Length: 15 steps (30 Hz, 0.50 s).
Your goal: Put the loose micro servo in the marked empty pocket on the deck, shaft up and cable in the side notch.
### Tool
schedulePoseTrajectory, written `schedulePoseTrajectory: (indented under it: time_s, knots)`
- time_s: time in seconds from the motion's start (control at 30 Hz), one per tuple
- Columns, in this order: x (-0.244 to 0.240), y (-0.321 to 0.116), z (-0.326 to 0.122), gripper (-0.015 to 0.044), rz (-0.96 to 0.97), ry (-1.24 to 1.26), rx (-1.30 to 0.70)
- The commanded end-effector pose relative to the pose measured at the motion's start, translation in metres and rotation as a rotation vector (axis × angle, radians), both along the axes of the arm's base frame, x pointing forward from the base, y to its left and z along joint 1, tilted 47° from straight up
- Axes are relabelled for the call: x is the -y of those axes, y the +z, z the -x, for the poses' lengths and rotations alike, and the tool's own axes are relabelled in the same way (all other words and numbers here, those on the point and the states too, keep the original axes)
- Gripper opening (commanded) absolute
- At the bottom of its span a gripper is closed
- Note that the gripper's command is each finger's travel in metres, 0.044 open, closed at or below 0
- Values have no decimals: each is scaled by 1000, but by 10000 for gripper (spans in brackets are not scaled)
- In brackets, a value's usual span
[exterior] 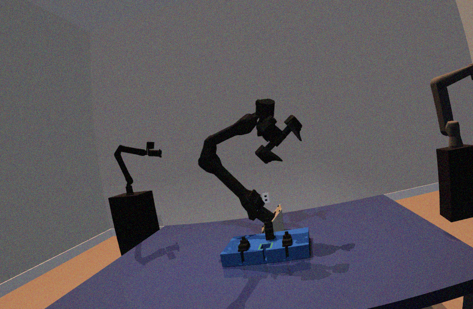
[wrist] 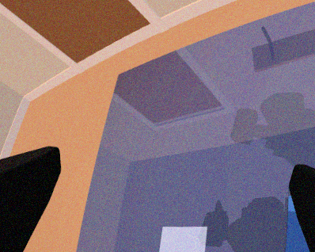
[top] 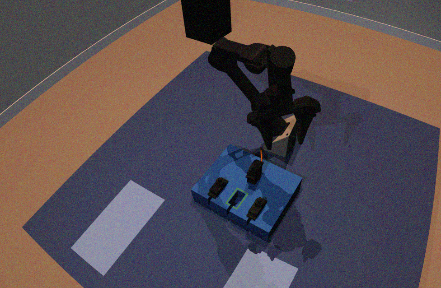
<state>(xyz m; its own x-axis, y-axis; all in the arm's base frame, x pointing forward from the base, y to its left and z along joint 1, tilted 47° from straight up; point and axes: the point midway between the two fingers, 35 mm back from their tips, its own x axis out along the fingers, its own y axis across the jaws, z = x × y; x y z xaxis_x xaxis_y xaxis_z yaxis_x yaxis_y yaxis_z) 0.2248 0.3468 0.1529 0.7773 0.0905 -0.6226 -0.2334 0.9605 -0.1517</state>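
Note:
The loose servo (top: 255,171) (exterior: 269,231) is a dark block standing tall on the blue deck (top: 285,181) (exterior: 299,235), behind the pocket. Its short orange cable (top: 261,155) sticks up at the back. The marked pocket (top: 239,196) (exterior: 265,246) is empty, framed by a green outline, with a side notch at the deck's front. The servo's shaft is too dark to make out. My gripper (top: 284,146) (exterior: 291,150) (wrist: 179,169) is open and empty, high above the table, its fingers spread wide. In the wrist view only a strip of the deck (wrist: 295,234) shows by the right finger.
Two fitted servos (top: 218,187) (top: 256,208) flank the pocket. A beige and grey wedge bracket (top: 281,146) stands behind the deck, at my arm's base. Pale rectangles (top: 117,227) (top: 261,271) show on the blue table (top: 153,146). Two other arms (exterior: 124,167) (exterior: 443,105) stand on pedestals in the background.

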Motion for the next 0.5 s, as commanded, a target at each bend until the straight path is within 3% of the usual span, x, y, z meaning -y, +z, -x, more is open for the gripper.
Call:
schedulePoseTrajectory:
  time_s: [0.0,0.47]
  knots:
    - [25,-22,-3,440,97,-41,-68]
    - [126,-68,4,440,436,-217,-324]
